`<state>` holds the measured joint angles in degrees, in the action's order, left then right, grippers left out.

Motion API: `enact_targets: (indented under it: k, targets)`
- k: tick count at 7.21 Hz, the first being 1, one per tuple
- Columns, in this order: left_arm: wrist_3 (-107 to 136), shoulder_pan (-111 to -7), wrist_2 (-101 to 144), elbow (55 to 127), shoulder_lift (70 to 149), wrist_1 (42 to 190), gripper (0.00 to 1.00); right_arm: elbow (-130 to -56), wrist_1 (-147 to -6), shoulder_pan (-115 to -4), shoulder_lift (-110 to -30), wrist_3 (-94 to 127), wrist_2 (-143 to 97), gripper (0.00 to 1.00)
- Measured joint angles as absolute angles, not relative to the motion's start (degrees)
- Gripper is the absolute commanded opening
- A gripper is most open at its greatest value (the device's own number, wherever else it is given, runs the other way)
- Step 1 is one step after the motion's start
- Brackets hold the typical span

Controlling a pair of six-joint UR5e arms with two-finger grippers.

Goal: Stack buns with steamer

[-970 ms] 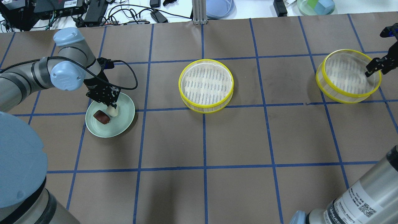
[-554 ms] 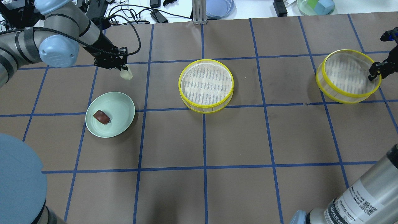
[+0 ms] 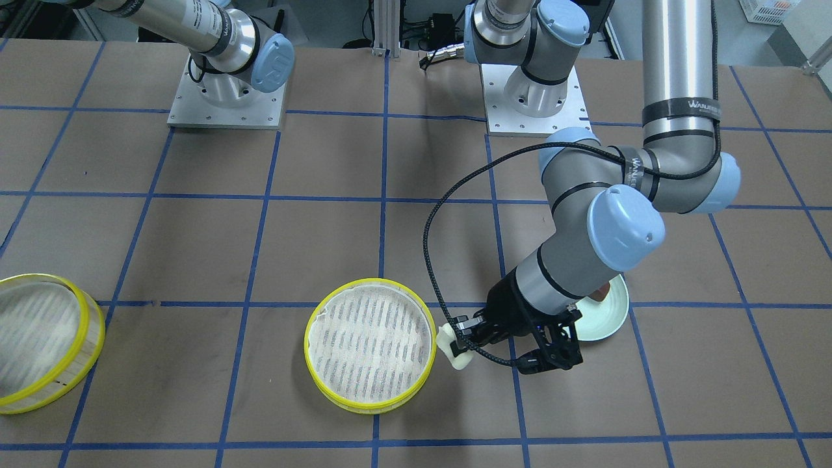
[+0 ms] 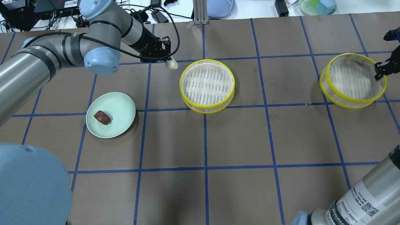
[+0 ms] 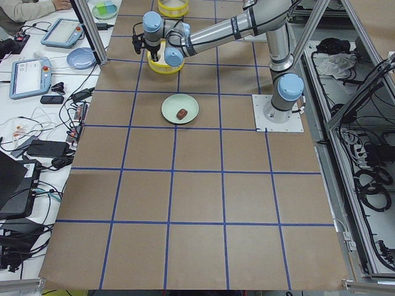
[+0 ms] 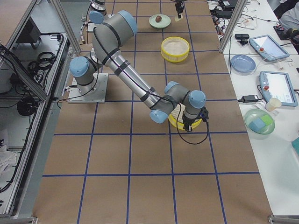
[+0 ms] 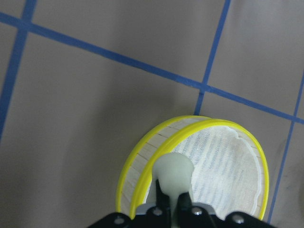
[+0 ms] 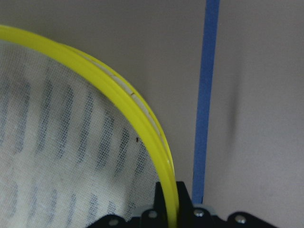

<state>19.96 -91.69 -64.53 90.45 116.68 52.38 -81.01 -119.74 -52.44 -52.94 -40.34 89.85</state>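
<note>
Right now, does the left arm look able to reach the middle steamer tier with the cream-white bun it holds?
Probably yes. The left gripper, shut on the cream-white bun, hangs just beside the middle steamer tier's yellow rim. The tier is open-topped, and nothing lies between them.

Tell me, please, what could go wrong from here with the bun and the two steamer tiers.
1. The left claw pinches the cream bun by one end, just outside the middle tier. The bun may slip out onto the table or clip the tier's rim.
2. The right claw grips the right tier at only one spot on its rim, so it may tilt or slip when lifted.
</note>
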Motion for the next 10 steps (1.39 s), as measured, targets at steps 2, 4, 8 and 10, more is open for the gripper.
enact_targets:
  k: [2, 4, 8, 10]
  targets:
    - [20.29, -94.16, -63.66, 92.84, 118.63, 50.85, 0.33, -81.33, -118.62, -52.74, -55.98, -38.09, 89.88, 0.0]
    - [20.59, -94.98, -63.71, 93.85, 119.4, 50.72, 0.83, -81.56, -115.69, -54.67, -59.69, -34.8, 89.91, 0.0]
    - [24.25, -95.13, -63.66, 93.2, 118.65, 50.38, 0.99, -83.65, -112.69, -57.99, -66.65, -30.31, 91.81, 0.0]
    - [23.54, -95.02, -66.03, 91.14, 116.8, 52.32, 1.0, -84.63, -110.12, -59.6, -69.78, -26.88, 92.36, 0.0]
